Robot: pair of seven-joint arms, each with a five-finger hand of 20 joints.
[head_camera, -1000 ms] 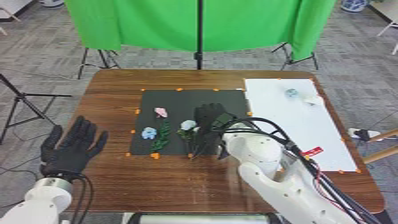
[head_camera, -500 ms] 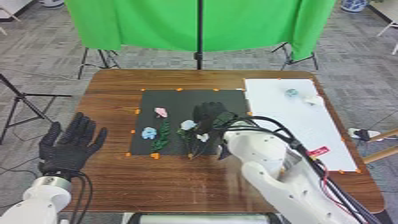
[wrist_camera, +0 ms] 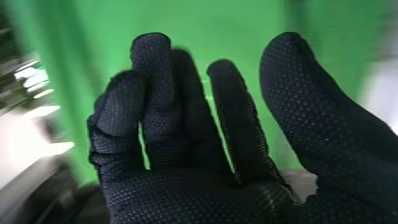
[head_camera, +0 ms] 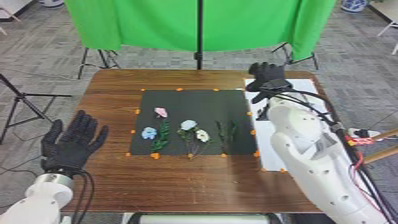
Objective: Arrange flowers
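Observation:
In the head view my right hand (head_camera: 269,76) is open over the far end of the white sheet (head_camera: 282,145). The right wrist view shows the same right hand (wrist_camera: 187,195) with partly curled fingers, holding nothing. My left hand (head_camera: 67,152) rests open over the table's left side. On the black mat (head_camera: 191,100) lie a pink flower (head_camera: 161,112), a light blue flower (head_camera: 149,133), a pale blue-white flower (head_camera: 188,125) and a cream flower (head_camera: 202,135), with green stems (head_camera: 160,145) below. More dark green stems (head_camera: 227,131) lie at the mat's right side.
Orange tape marks (head_camera: 155,156) dot the edges of the mat and sheet on the brown table (head_camera: 178,187). A green backdrop (head_camera: 151,25) hangs behind the table. The right forearm (head_camera: 306,145) crosses the white sheet.
My right hand has left the mat's right side for the far end of the white sheet, uncovering the cream flower and the stems beside it. The left hand has barely moved.

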